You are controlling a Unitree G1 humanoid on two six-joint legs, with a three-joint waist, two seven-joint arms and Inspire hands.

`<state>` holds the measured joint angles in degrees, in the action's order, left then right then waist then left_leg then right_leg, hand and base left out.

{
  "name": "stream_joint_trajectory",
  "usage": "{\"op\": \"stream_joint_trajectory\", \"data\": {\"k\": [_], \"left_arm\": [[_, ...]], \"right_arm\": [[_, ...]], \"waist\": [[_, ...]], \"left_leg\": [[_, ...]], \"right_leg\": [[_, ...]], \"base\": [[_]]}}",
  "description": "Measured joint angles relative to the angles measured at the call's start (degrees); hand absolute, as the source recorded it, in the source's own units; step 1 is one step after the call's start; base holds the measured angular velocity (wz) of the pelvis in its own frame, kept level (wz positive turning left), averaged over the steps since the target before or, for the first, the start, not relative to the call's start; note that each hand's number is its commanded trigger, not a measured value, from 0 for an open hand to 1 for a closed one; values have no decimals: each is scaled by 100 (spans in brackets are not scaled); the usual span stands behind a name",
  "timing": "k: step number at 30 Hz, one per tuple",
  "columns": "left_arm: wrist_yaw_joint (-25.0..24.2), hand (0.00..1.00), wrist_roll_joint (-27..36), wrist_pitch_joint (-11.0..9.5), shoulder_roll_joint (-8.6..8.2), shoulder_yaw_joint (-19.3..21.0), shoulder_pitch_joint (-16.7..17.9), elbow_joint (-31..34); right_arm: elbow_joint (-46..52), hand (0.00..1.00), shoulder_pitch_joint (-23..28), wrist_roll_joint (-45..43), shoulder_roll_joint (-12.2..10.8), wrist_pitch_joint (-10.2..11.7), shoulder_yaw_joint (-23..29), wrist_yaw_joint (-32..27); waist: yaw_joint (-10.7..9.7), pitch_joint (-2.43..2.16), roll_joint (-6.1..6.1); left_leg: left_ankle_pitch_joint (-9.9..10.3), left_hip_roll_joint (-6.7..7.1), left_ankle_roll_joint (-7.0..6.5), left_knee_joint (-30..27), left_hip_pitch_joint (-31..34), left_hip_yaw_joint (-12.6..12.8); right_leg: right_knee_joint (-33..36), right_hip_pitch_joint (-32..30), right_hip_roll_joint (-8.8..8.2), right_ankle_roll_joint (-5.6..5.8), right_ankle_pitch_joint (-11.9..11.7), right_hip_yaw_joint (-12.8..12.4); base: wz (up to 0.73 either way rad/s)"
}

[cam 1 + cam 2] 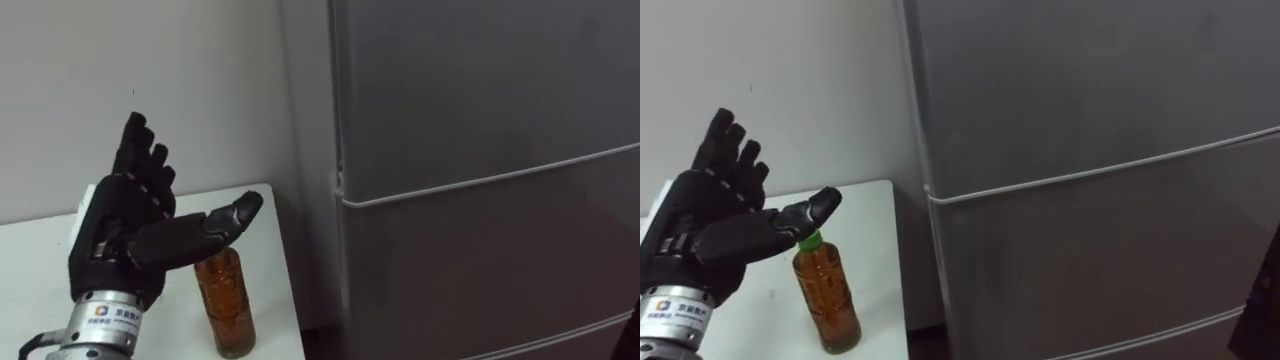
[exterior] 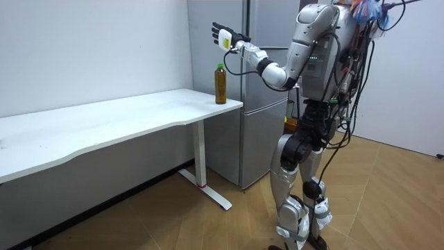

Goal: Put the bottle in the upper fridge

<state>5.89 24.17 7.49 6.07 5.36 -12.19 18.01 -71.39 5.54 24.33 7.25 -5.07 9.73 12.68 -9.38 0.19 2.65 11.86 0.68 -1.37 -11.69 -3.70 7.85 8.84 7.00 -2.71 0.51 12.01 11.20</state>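
Note:
A bottle (image 1: pixel 226 305) of amber drink with a green cap (image 1: pixel 810 239) stands upright at the corner of the white table (image 2: pixel 139 114), close to the fridge. My left hand (image 1: pixel 140 225) hovers above and just in front of the bottle's top, open, with fingers straight up and thumb stretched over the cap; it holds nothing. The grey fridge (image 1: pixel 480 150) fills the right side, its upper door (image 1: pixel 1090 80) closed, with a seam to the lower door (image 1: pixel 1100 270) beneath. In the room view I stand facing the fridge with the left hand (image 2: pixel 223 35) raised above the bottle (image 2: pixel 220 85).
The white table's (image 1: pixel 270 230) right edge ends a short gap from the fridge's side. A plain white wall (image 1: pixel 150 70) runs behind the table. In the room view the table is long, with wooden floor (image 2: pixel 388 201) around me.

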Motion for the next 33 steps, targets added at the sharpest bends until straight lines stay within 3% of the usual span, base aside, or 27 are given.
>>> {"op": "stream_joint_trajectory", "data": {"k": [7, 15, 21, 25, 33], "left_arm": [[-69, 0, 117, 97, 22, -8, -154, -25], [-294, 0, 97, 135, 48, -185, -358, -57], [-500, 0, 116, 171, 290, -379, -548, -86], [-623, 0, 114, 200, 292, -515, -932, -319], [-687, 0, 401, 221, 393, -693, -1119, -518]], "right_arm": [[36, 0, -24, 15, 62, 1, 6, 0], [35, 0, -53, 25, 99, -82, -1, 27], [16, 0, -144, 38, 129, -81, -151, 7], [-28, 0, -182, 40, 161, -81, -306, -18], [-37, 0, -243, 41, 165, -92, -399, -101]], "waist": [[-131, 62, 145], [-163, 51, 172], [-183, 58, 159], [-171, 58, 159], [-313, 43, 180]], "left_leg": [[0, -3, -1, 34, -53, 33], [-2, -7, 0, 44, -77, 82], [-2, -12, 0, 37, -37, 139], [-2, -12, 0, 35, -1, 142], [-2, -25, 0, 33, -8, 166]], "right_leg": [[7, 33, 6, -2, -4, -17], [-9, 26, 12, 1, -1, -85], [-9, -24, 18, 1, -8, -144], [-5, -64, 18, 2, -9, -151], [4, -60, 17, -6, -15, -144]], "base": [[-1], [-3], [-5], [0], [-1]]}}
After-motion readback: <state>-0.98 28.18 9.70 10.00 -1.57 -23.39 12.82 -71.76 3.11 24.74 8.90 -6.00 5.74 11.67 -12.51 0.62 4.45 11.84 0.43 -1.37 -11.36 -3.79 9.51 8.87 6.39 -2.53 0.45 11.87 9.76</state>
